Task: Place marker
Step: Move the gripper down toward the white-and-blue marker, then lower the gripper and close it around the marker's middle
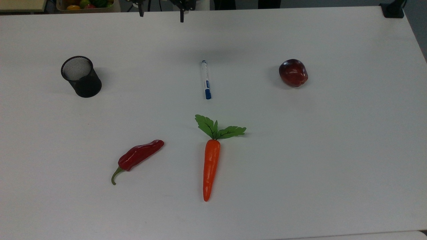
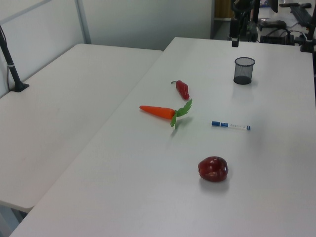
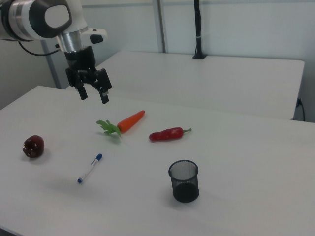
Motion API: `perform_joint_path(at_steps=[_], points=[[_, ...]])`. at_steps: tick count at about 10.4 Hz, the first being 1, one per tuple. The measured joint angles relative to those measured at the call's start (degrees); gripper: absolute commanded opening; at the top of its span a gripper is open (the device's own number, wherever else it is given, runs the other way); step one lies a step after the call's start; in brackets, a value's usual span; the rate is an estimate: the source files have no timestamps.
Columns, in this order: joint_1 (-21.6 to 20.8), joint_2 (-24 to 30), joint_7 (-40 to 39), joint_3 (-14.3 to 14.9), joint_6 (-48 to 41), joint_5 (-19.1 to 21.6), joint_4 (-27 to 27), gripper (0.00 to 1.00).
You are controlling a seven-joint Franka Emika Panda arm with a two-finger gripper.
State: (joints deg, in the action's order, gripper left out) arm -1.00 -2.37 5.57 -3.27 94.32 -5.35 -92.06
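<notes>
White table [image 1: 333, 166], matte, evenly lit. Second white table [image 2: 64, 113] just beside, across narrow seam. Pale wall panels [image 3: 246, 24] behind. Black pole [image 3: 198, 29] clamped at far table.

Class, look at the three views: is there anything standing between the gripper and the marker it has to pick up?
Nothing visible does. The gripper hangs open in the air above the table, and the marker lies alone on bare surface. The apple, carrot and mesh cup all sit apart from it.

Top view: marker [image 1: 205, 79] between cup [image 1: 81, 76], apple [image 1: 293, 72].
</notes>
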Motion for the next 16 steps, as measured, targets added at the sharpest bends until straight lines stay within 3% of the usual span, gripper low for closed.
perform_joint_path(at_steps=[9, 16], points=[[-1.48, -0.29, -0.12, -0.08, -2.09, 0.08, -0.45, 1.0], [-3.05, -6.4, -1.07, -2.67, 12.48, 0.15, -11.29, 1.0]])
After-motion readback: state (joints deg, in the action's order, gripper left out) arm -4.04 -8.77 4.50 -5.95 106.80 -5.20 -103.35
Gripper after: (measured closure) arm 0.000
